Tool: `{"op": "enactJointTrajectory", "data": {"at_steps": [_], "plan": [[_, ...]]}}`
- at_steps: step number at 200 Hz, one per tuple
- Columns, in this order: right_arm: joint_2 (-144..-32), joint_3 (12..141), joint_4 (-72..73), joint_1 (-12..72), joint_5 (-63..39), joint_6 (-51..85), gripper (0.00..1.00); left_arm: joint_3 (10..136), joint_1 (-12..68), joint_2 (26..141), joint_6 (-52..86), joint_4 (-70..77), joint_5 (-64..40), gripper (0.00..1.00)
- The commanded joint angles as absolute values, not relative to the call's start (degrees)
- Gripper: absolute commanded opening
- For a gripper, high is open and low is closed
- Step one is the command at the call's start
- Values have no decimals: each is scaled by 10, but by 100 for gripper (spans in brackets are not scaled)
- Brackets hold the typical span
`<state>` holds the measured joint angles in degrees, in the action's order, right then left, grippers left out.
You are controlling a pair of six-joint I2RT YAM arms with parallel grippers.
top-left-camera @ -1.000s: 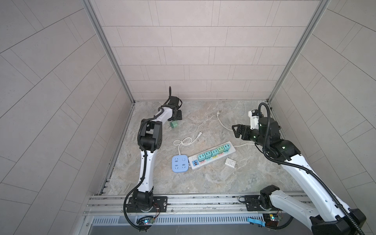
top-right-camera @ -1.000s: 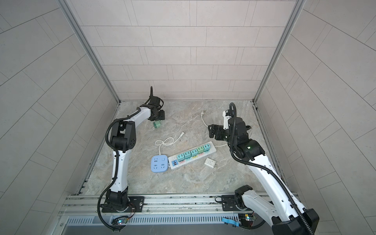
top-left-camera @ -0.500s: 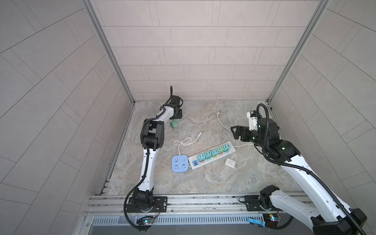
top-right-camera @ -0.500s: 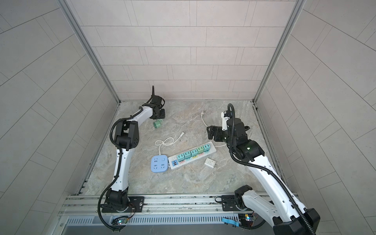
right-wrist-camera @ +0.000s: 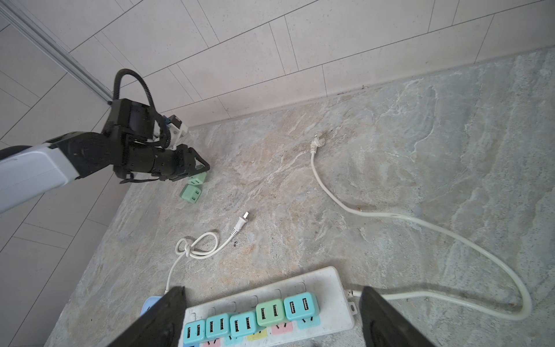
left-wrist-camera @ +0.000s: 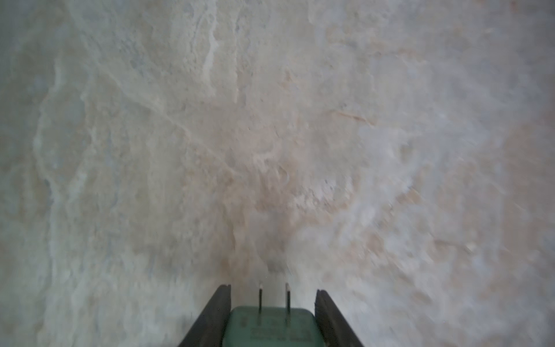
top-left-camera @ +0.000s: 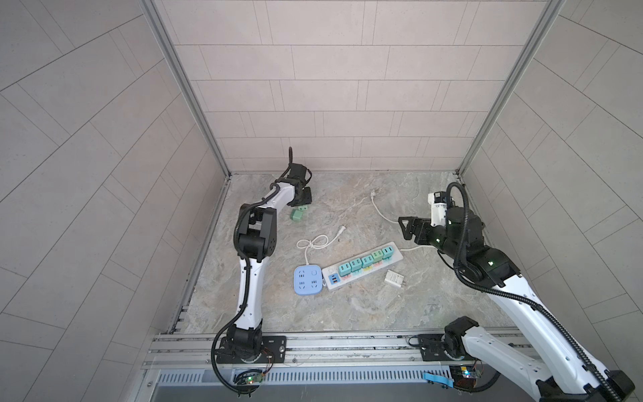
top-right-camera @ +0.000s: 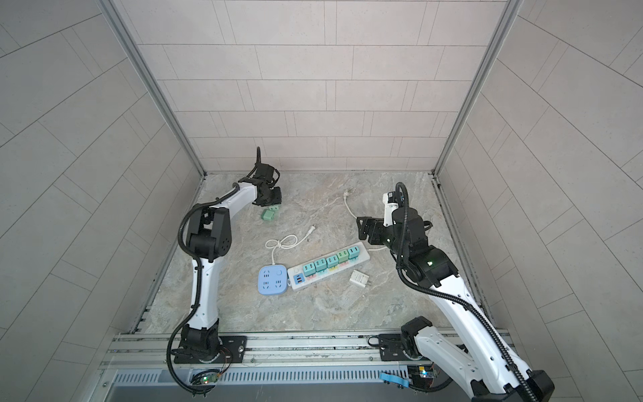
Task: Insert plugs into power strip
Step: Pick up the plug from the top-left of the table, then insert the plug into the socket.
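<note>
Tiled walls close in the stone-patterned surface on three sides and a metal rail bounds the near edge. The widest open room lies along the front and toward the back right, and the clutter sits mid-floor. There the white power strip lies at a slant carrying five seated plugs in one row, four teal and one mint green. A blue socket cube sits just beside the strip's end nearer the left arm. A white charger block lies flat on the surface near the strip's front edge, apart from it. A knotted cord leads off from the cube, and a long cord runs from the strip's other end toward the back wall. The left arm stretches low toward the back left corner, its left end effector clamped on a mint-green held plug whose two prongs point out past the fingertips, close over the stone. A loose plug of the same green lies just beside it. The right arm bends at a raised elbow and its right end effector hovers over the strip's cord end — fingers spread wide, nothing between them.
</note>
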<state>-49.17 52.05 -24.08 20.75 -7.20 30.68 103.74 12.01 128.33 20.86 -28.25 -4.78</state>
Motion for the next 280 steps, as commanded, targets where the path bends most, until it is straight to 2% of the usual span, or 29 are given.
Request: {"op": "enactJointTrajectory", "data": {"at_steps": [1,39,63,102,122,144,187,217,280], "plan": [[-481,496,-179,218,-59,328,91,967,122,1164,266,-179,-83,22],[-494,478,-104,271,-34,329,90,809,122,1006,331,-66,-106,20],[-503,437,18,355,13,337,89,637,139,868,412,106,-113,20],[-554,398,223,539,142,294,88,489,260,676,471,189,5,18],[-597,396,309,606,156,260,87,435,321,603,504,244,26,16],[-641,400,373,653,165,225,84,399,352,536,537,271,36,16],[-672,399,434,672,193,185,76,358,359,420,564,250,39,16],[-714,439,452,674,175,184,70,328,360,362,582,255,42,15],[-843,581,442,700,162,105,69,308,360,311,622,239,52,10]]}}
